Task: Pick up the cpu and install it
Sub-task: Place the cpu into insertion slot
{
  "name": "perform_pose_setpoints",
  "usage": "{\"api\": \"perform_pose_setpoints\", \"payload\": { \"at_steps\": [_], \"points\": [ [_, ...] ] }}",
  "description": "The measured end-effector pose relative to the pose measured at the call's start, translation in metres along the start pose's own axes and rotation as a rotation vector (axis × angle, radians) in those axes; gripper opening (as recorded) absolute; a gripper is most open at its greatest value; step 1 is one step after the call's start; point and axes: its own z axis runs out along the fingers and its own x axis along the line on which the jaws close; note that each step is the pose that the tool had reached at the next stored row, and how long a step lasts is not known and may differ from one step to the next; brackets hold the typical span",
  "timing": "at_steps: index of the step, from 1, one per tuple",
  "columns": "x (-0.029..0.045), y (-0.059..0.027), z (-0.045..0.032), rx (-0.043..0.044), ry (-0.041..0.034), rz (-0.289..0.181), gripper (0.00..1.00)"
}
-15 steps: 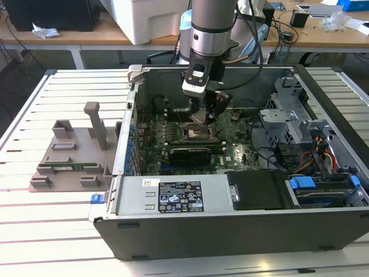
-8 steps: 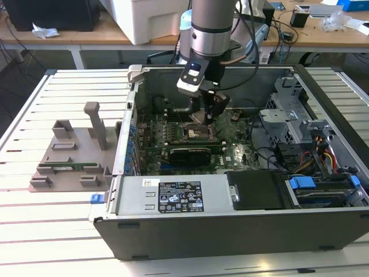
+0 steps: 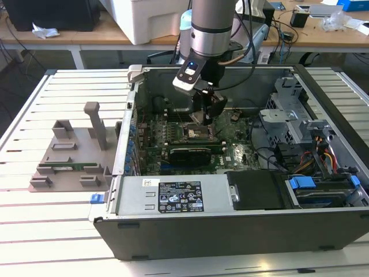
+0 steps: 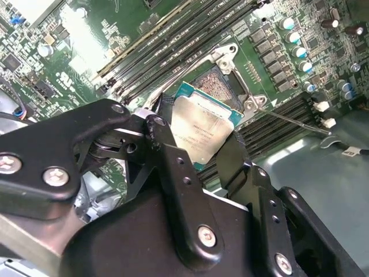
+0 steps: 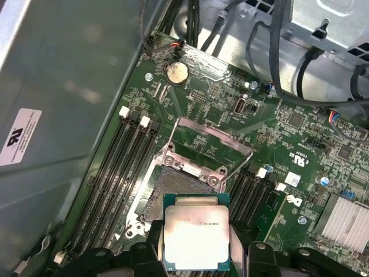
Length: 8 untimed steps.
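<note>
My gripper (image 4: 199, 145) grips the cpu (image 5: 196, 231) by two opposite edges, just above the open socket (image 5: 180, 183), sides clearly turned from its frame.

Work surface is a slatted light-metal table (image 3: 52, 231), slats running between the exterior view's left and right. An open tower PC case (image 3: 230, 234) lies on its side on it, taking the middle and the exterior view's right. A grey moulded fixture plate (image 3: 69, 157) with upright posts sits flat on the slats just beside the case, on the exterior view's left.
</note>
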Motion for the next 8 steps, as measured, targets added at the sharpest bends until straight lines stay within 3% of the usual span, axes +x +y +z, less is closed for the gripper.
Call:
{"api": "perform_pose_setpoints", "payload": {
  "at_steps": [8],
  "points": [
    [0.0000, 0.0001, 0.0000, 0.0007, 0.0007, 0.080, 0.54]
  ]
}}
